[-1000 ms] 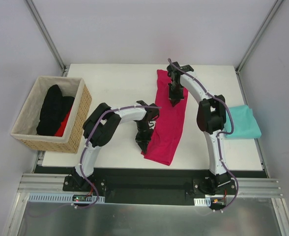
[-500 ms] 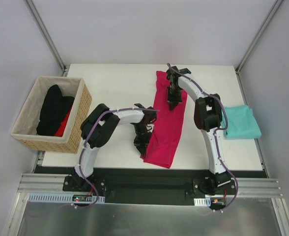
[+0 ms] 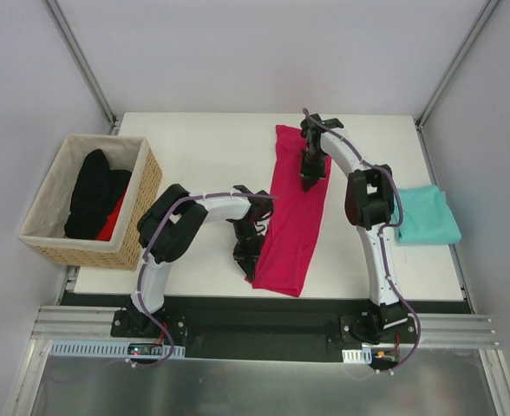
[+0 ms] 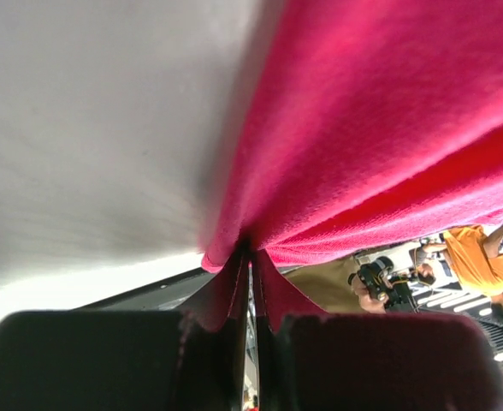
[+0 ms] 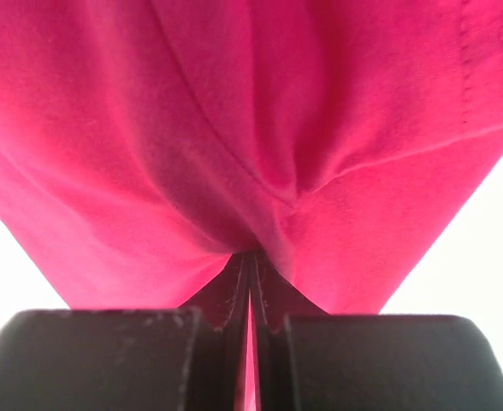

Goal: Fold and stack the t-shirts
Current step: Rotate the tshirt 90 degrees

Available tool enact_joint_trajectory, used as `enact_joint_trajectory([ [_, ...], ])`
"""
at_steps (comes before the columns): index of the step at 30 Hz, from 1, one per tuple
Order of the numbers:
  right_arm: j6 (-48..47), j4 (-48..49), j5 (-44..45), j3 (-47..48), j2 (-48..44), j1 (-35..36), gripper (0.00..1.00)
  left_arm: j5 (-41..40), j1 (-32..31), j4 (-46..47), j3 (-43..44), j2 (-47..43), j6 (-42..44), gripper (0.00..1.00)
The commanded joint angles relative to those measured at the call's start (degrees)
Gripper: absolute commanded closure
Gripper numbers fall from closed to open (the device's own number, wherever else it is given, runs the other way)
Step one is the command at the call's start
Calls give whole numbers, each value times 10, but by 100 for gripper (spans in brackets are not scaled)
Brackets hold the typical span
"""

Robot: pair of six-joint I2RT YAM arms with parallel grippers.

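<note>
**Both grippers clenched on the pink shirt**

You had a basket of dark clothes left of the table. Your right arm covered part of the folded teal shirt at the right edge. The pink shirt's collar couldn't be made out. It lay mid-table as a long strip running near to far. The left gripper pinched its near left edge and the right gripper its far part.

We see a pink t-shirt stretched as a long narrow strip on the white desk, running from 12 o'clock toward 6. The left jaws meet its 9 o'clock edge near the 6 o'clock end, and the right jaws sit closed on it toward the 12 o'clock end. A folded teal t-shirt rests at the desk's 3 o'clock edge. At 9 o'clock stands a wicker basket holding black cloth and something red.
</note>
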Motion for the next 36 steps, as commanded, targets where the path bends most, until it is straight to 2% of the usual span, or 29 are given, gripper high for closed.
enact_joint_trajectory([
  [1,1,18,19,20,-10,-13,99,-17,-7,-37,-16,-35,-9,100],
  [3,-1,18,19,19,-14,-13,93,-25,-7,-42,-13,-39,-9,100],
  [4,-2,17,15,17,-18,-12,86,-27,-7,-43,-10,-42,-9,100],
  [6,-2,19,10,12,-38,-11,82,-41,-7,-55,-4,-46,-6,95],
  [7,-1,24,8,3,-47,-11,76,-47,-7,-57,3,-51,-5,93],
  [10,-2,30,15,-17,-90,-7,71,-69,-7,-74,25,-60,1,86],
  [15,0,26,43,-41,-171,6,68,-98,-7,-106,71,-63,18,79],
  [23,18,19,75,-148,-279,42,64,-188,2,-154,170,-74,43,80],
  [26,44,12,88,-226,-319,61,65,-214,20,-166,215,-80,48,80],
  [30,80,43,90,-384,-385,105,65,-226,49,-167,252,-98,52,81],
  [36,153,84,111,-510,-445,174,65,-217,85,-167,280,-102,80,81],
])
